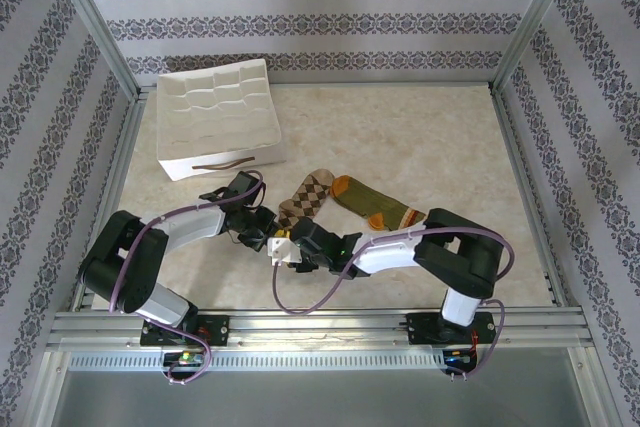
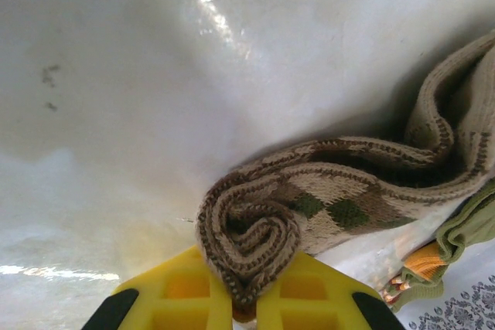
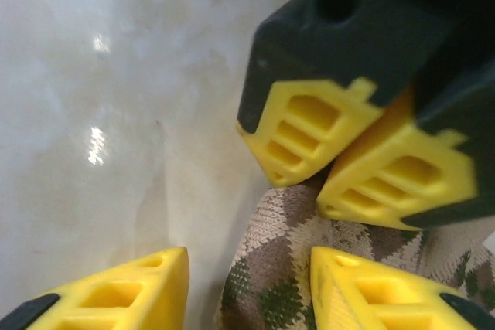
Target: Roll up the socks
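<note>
I count two fabric socks on my feed: one tan-and-brown argyle knit sock (image 1: 308,195) mid-table and one olive-green sock with orange toe and heel (image 1: 378,207) at its 3 o'clock. One white divided tray (image 1: 185,165) sits at 10 o'clock. I have two yellow-fingered grippers, the left gripper (image 2: 247,284) and the right gripper (image 3: 249,268).

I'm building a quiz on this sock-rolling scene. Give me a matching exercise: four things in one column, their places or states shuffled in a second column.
1. left gripper
2. right gripper
3. olive green sock
4. white divided tray

A. stretched out on the table, right of the argyle sock
B. open, fingers either side of the argyle sock
C. at the table's far left corner
D. shut on the argyle sock's rolled end

Pairs: 1-D, 2-B, 3-A, 4-C
</note>
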Controlling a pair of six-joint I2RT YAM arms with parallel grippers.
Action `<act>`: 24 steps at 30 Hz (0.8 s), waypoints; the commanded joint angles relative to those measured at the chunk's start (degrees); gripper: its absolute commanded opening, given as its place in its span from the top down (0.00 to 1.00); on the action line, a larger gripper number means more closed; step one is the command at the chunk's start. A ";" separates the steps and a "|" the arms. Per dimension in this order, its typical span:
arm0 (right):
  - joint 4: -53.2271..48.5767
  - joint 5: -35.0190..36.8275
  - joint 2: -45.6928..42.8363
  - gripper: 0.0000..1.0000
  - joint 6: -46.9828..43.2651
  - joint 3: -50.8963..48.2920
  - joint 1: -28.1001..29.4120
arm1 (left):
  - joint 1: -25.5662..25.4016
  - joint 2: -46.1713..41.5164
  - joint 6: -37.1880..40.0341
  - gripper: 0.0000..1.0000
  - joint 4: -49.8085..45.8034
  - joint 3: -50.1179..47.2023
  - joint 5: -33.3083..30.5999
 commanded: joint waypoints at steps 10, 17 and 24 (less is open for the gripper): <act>-7.86 -3.84 2.64 1.00 4.93 2.09 -2.04 | 2.03 -7.72 -0.49 0.60 -9.47 -0.82 -2.47; -9.94 -19.56 1.34 1.00 14.96 0.66 -6.51 | 6.51 -16.64 -5.26 0.31 -5.85 -5.30 0.48; -12.17 -34.84 2.81 1.00 22.58 4.26 -12.46 | 6.99 -19.52 -7.01 0.34 2.63 -9.81 2.57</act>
